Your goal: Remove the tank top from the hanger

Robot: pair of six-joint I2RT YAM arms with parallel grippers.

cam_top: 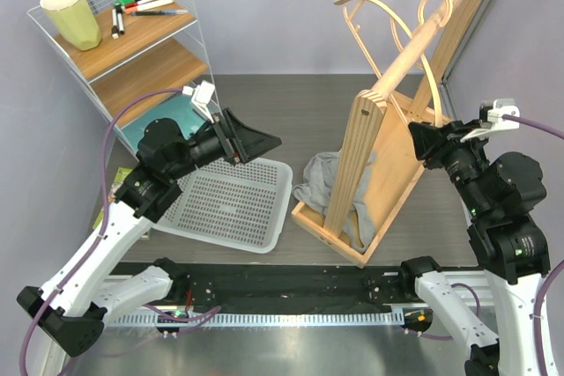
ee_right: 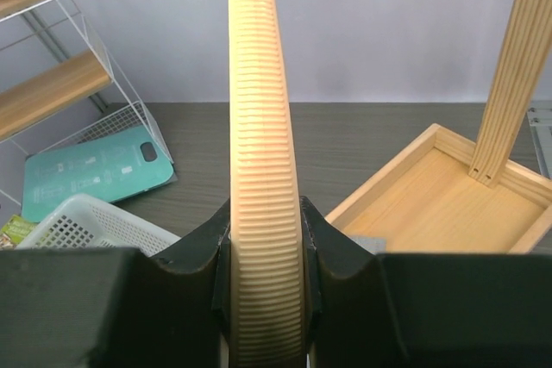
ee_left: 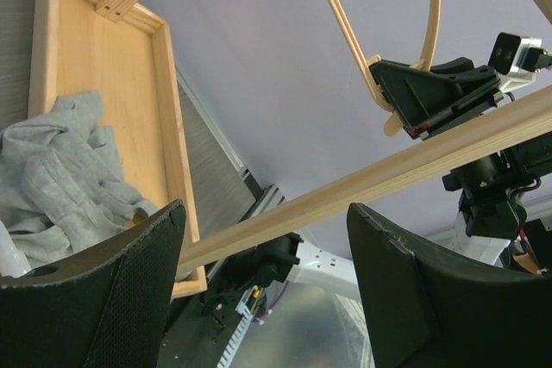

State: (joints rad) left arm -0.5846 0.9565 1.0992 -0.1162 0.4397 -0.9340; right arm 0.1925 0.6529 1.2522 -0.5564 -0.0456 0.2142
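Observation:
The grey tank top point(cam_top: 328, 184) lies crumpled in the wooden tray point(cam_top: 388, 217) at the foot of the rack, partly draped over the tray's left edge, off any hanger. In the left wrist view the tank top point(ee_left: 60, 180) is a limp heap in the tray. My right gripper point(cam_top: 423, 140) is shut on the lower arm of a bare pale-wood hanger point(cam_top: 429, 72) that hangs on the rail. The right wrist view shows its ribbed arm point(ee_right: 263, 170) clamped between the fingers of that gripper point(ee_right: 265, 239). My left gripper point(cam_top: 264, 143) is open and empty above the white basket, left of the rack.
The hanger's hook hangs further up the slanted rail point(cam_top: 414, 46). A white perforated basket point(cam_top: 233, 200) lies left of the tray. A wire shelf point(cam_top: 132, 41) with a cup and markers stands back left, with a teal cutting board beneath it.

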